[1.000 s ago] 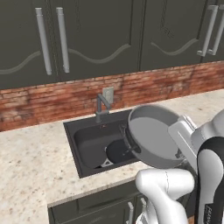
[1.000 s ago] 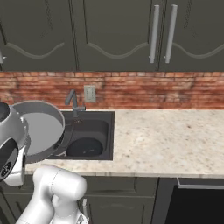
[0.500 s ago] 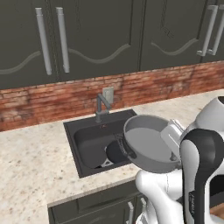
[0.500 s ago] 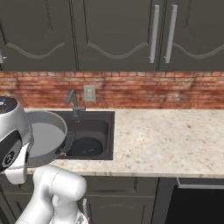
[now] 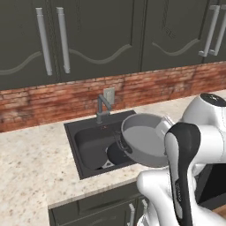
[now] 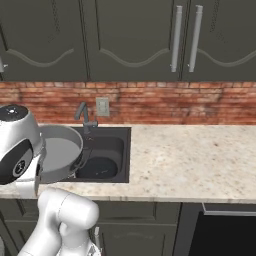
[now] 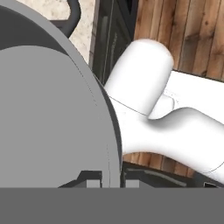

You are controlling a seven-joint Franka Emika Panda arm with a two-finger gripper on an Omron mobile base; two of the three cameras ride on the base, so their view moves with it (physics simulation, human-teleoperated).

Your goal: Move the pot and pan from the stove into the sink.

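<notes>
While my jaws grip the pot [image 5: 143,143] by its rim, tilted over the sink [image 5: 88,143], it could slip and crash onto the pan [image 5: 115,155] below.

pincer [image 7: 109,178] clamped on pot [image 5: 143,140] rim, arm [image 5: 187,150] bent, forearm folded low.
</notes>
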